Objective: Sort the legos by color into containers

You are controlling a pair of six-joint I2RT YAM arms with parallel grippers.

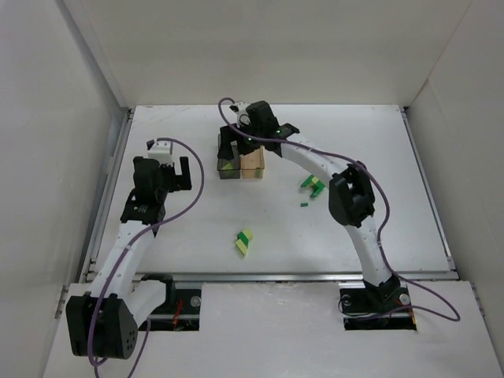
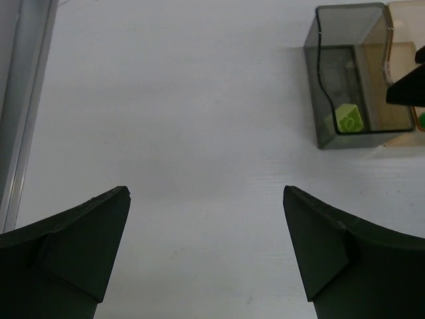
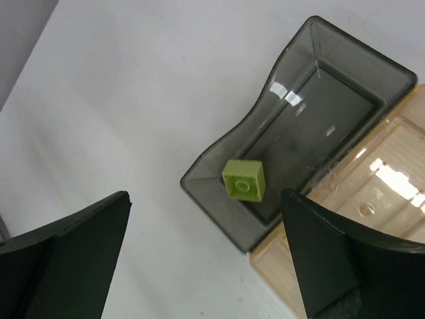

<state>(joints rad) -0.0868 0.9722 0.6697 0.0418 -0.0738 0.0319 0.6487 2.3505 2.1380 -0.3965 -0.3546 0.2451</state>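
The joined containers stand at the back middle of the table: a smoky grey box (image 1: 228, 163) and an amber box (image 1: 253, 164). One green lego (image 3: 244, 179) lies inside the grey box (image 3: 332, 100), beside the amber box (image 3: 372, 193). My right gripper (image 1: 249, 140) hovers open and empty over the grey box (image 3: 206, 194). My left gripper (image 1: 164, 168) is open and empty over bare table (image 2: 206, 199), left of the boxes. It sees the grey box (image 2: 312, 86) with the green lego (image 2: 348, 118) in it. A green and yellow lego pair (image 1: 244, 242) lies loose at the centre front.
A cluster of green and yellow legos (image 1: 313, 185) and one tiny green piece (image 1: 304, 205) lie right of the boxes, under the right arm. White walls enclose the table on three sides. A metal rail (image 2: 20, 106) runs along the left edge.
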